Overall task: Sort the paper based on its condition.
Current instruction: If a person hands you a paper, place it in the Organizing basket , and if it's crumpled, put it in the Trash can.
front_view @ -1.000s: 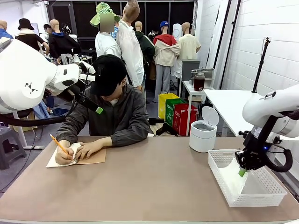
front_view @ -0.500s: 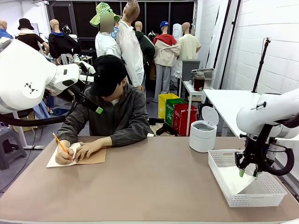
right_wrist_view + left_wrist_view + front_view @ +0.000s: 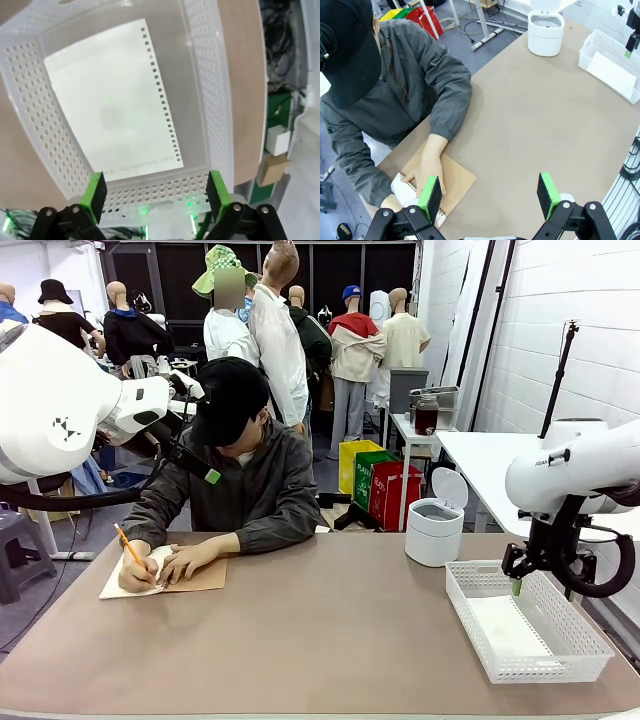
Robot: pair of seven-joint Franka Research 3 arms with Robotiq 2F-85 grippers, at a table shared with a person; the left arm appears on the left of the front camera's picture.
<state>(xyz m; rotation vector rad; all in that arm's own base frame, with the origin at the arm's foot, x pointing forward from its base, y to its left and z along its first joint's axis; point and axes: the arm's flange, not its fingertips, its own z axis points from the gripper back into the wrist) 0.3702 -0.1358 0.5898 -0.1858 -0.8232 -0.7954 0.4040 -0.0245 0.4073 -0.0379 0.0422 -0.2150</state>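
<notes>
- The right gripper (image 3: 156,192) is held above the white perforated basket (image 3: 468,625). Its fingers are spread wide and nothing is gripped between them.
- One sheet of paper (image 3: 110,100) is seen lying flat on the basket floor, apart from the green pads (image 3: 95,192).
- In the right wrist view, a row of torn punch holes runs along one long edge of the sheet. A strip of bare floor is left between that edge and the basket wall. The opposite long edge is set close against the other wall.
- The basket is placed at the table's (image 3: 330,640) right end, with its near corner close to the front edge.
- A white bin (image 3: 434,530) with its lid raised stands near the far edge, just beyond the basket's far left corner.
- The left gripper (image 3: 489,195) is held high over the left part of the table, its fingers wide apart and empty.
- A notebook (image 3: 195,578) with a brown cover is kept at the far left edge. It is held down by the person's hand (image 3: 190,562), while a pencil (image 3: 128,548) is gripped in the other hand.
- A broad stretch of bare tabletop is left open between notebook and basket.
</notes>
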